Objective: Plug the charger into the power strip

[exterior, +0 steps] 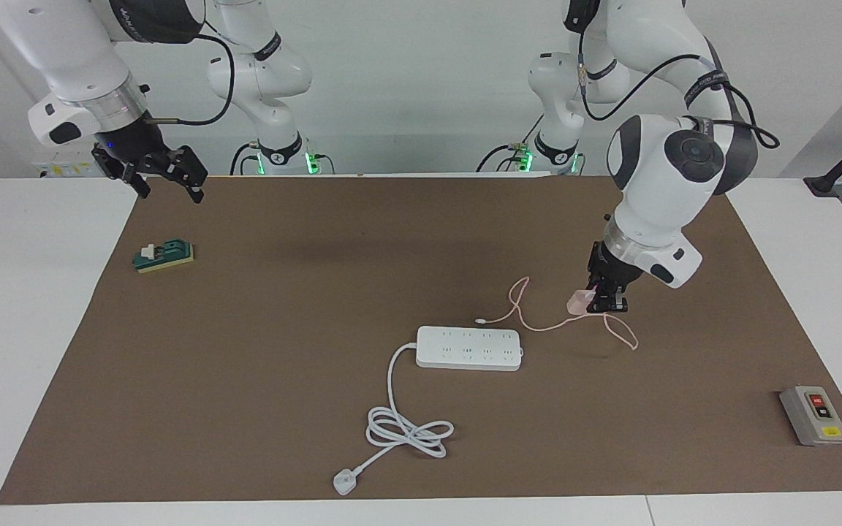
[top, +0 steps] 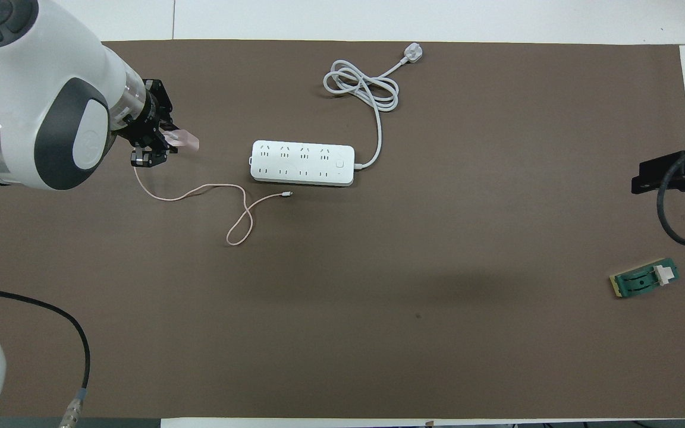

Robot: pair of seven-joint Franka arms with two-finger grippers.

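Note:
The pale-pink charger (exterior: 579, 302) (top: 183, 141) hangs well above the mat, with my left gripper (exterior: 599, 301) (top: 163, 141) shut on it. It is over the mat a short way off the power strip's end, toward the left arm's end of the table. Its thin pink cable (exterior: 538, 325) (top: 200, 191) trails in a loop on the mat beside the strip. The white power strip (exterior: 468, 348) (top: 302, 163) lies flat mid-table, outlets up. My right gripper (exterior: 169, 179) (top: 646, 181) waits open, high over the mat's edge at the right arm's end.
The strip's thick white cord (exterior: 406, 431) (top: 360, 86) coils farther from the robots and ends in a white plug (exterior: 345, 482) (top: 412, 53). A green block with a white switch (exterior: 164, 256) (top: 644, 280) lies off to one side of the right gripper. A grey button box (exterior: 813, 415) sits at the left arm's end.

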